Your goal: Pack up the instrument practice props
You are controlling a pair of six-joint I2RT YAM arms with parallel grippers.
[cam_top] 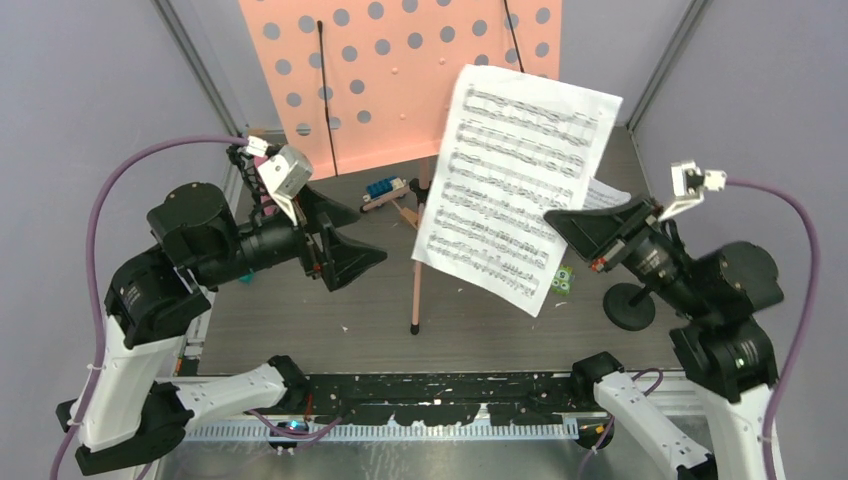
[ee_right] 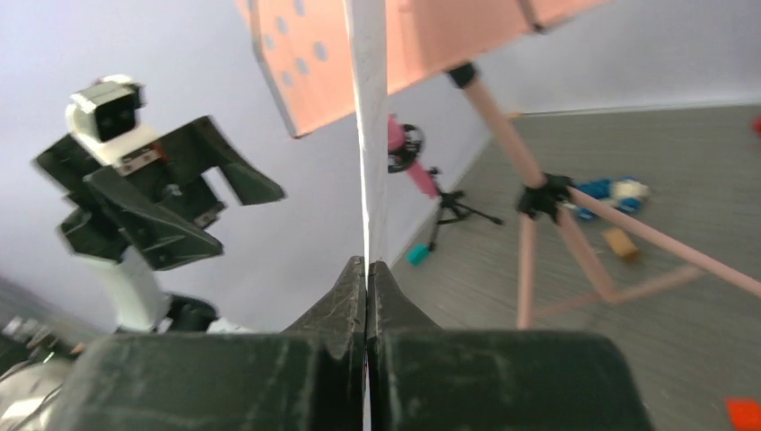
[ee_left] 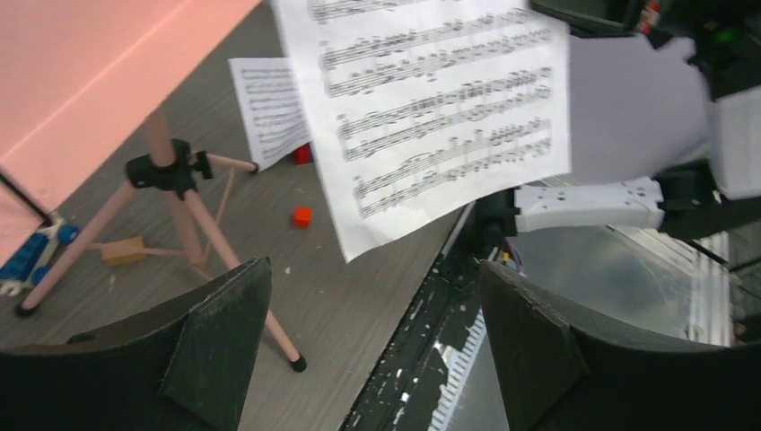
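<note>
Holding one edge only is the chief hazard: the white sheet-music page (cam_top: 515, 180) hangs in the air in front of the pink music rack (cam_top: 400, 70), clear of the worktop (cam_top: 300, 330), pinched at its right margin by the right arm's fingers (ee_right: 336, 310), closed flat on the paper. A quick swing could, in my judgement, slip it free, crease it or snag the tripod (cam_top: 416, 290). Right arm is raised, reaching inward; the left arm's fingers (ee_left: 215, 332) stand spread wide and empty beside the page's left side, not touching.
</note>
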